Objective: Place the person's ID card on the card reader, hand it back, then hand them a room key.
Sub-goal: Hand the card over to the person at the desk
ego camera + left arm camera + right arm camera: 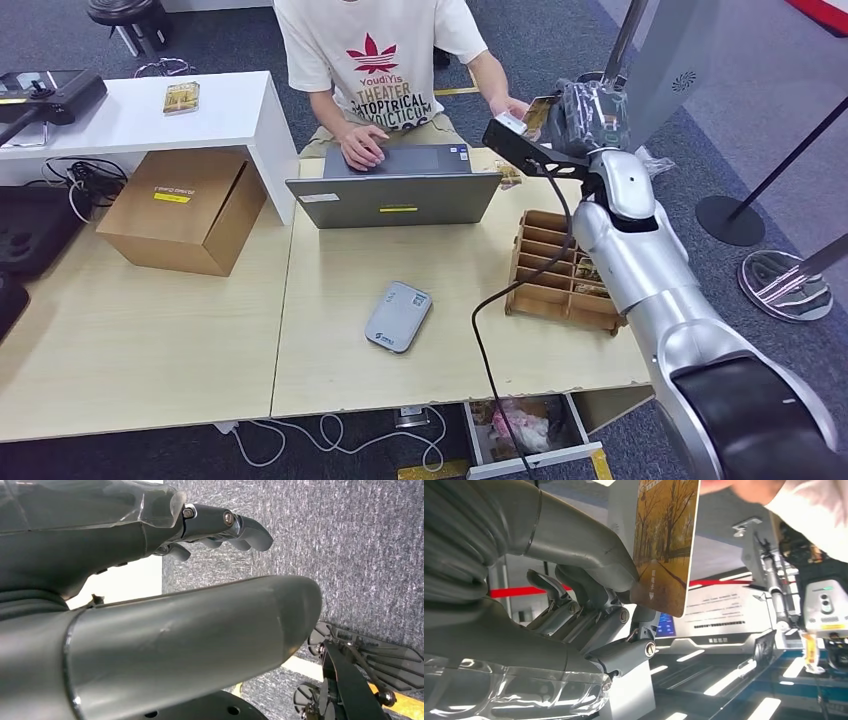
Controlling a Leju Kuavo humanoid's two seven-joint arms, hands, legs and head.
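Our right hand (589,605) pinches the card (666,545) out toward the person's hand (508,106), so we judge release comes next.

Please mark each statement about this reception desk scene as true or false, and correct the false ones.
1. The right hand holds a card printed with autumn trees. True.
2. The grey card reader has a card lying on it. False: its top is bare.
3. The laptop is closed. False: it is open, with the person's hand on its keyboard.
4. The wooden organiser sits on the table beside the right arm. True.
5. The left hand grips a room key. False: it holds nothing.
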